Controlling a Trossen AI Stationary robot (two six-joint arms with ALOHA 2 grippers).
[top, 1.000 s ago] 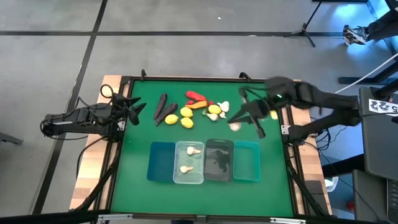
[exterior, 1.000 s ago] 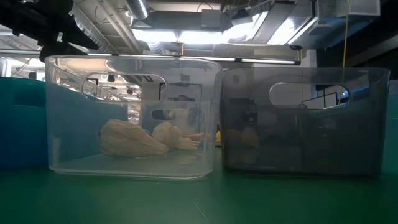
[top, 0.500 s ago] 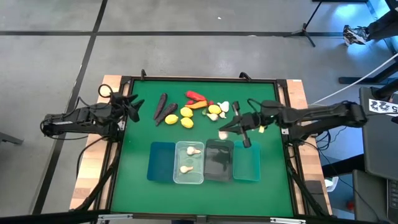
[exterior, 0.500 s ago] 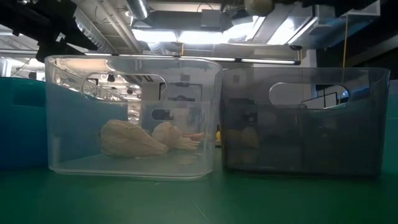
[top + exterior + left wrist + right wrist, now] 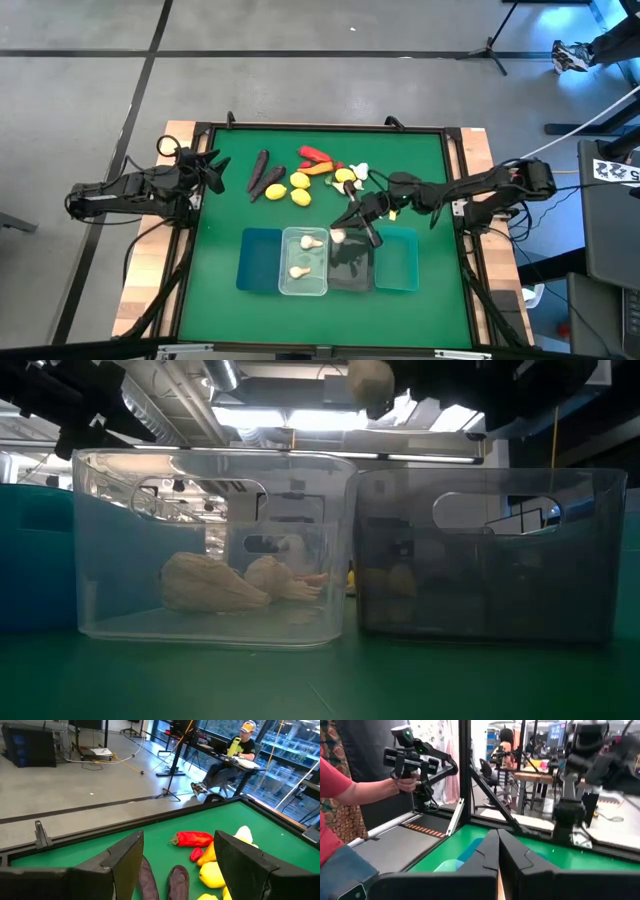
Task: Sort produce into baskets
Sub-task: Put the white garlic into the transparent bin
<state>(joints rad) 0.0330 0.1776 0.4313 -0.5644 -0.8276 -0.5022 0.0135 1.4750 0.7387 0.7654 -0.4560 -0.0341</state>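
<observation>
My right gripper [image 5: 347, 231] is shut on a whitish garlic bulb [image 5: 338, 237], above the far rims of the clear basket [image 5: 304, 285] and the dark grey basket [image 5: 351, 272]. The low view shows the bulb [image 5: 370, 380] high above both baskets. Two garlic bulbs [image 5: 312, 240] lie in the clear basket. The blue basket [image 5: 260, 260] and the teal basket [image 5: 396, 260] flank them. Purple pieces [image 5: 263, 176], lemons [image 5: 299, 181], red and orange pieces [image 5: 315, 155] and garlic [image 5: 360, 171] lie on the far mat. My left gripper [image 5: 212, 172] is open at the table's left edge. My right gripper pinches the garlic bulb between its two fingers; a thin pale strip of it [image 5: 498, 892] shows between them in the right wrist view. The fingers reach in about level from the table's right. The bulb [image 5: 370, 380] is lifted clear, above the baskets' rims.
The four baskets stand side by side near the table's front middle. My left wrist view looks past its open fingers [image 5: 127, 865] at the purple pieces [image 5: 177, 880] and a red pepper [image 5: 192, 838]. A person's hand [image 5: 407, 782] with a hand-held device shows beyond the table.
My right gripper has carried the garlic bulb from beside the produce pile toward the table's near left, and now holds it over the clear and dark grey baskets' far rims. The bulb has come into the top of the low view.
</observation>
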